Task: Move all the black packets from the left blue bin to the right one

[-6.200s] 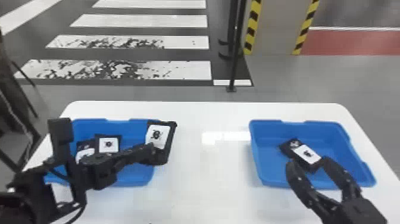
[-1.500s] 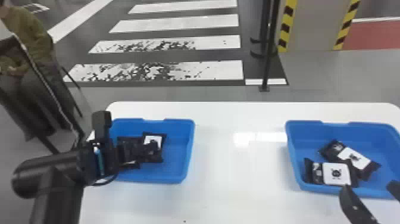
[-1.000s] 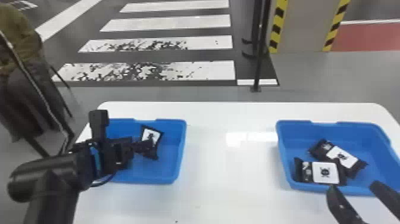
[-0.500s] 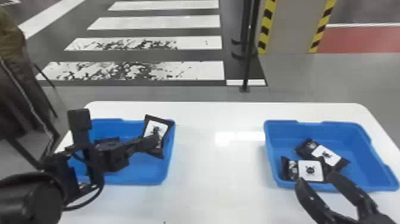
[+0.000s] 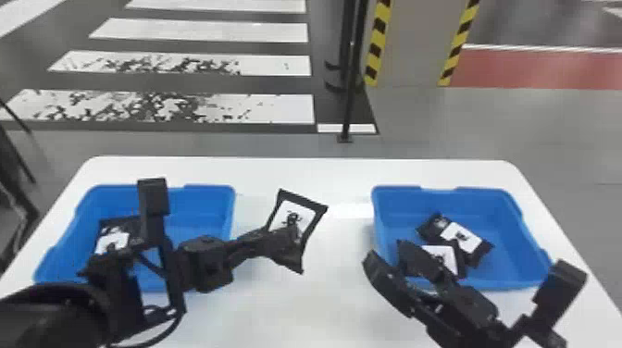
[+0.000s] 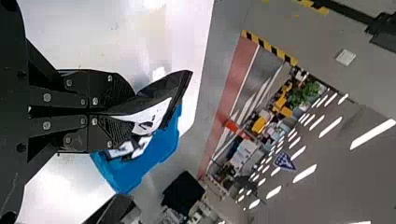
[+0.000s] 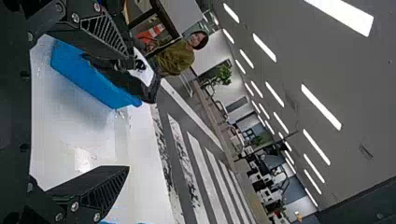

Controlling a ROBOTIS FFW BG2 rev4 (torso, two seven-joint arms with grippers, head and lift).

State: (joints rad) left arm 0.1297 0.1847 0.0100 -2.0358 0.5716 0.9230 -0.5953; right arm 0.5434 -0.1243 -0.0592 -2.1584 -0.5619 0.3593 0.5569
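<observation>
One black packet (image 5: 292,212) is sitting in the left gripper (image 5: 287,238), whose fingers (image 6: 112,88) are clamping it firmly from both sides. In the left wrist view, its wide end is extending beyond the fingertips, and its white label is partly showing there. In the head view, the packet is leaning, with its top corners rising above the fingers and a lower corner hanging below them. It is being held between the two bins, nearer to the left blue bin (image 5: 203,194).

The right gripper (image 5: 386,253) is keeping its fingers apart, with nothing between them, in front of the right blue bin (image 5: 398,203). Inside this bin, a second packet (image 5: 462,237) and a third packet (image 5: 442,259) are lying close together, the third being partly hidden behind a finger. In the left bin, another packet (image 5: 111,241) is lying partly behind the left arm. Both bins are standing on the white table (image 5: 324,305).
</observation>
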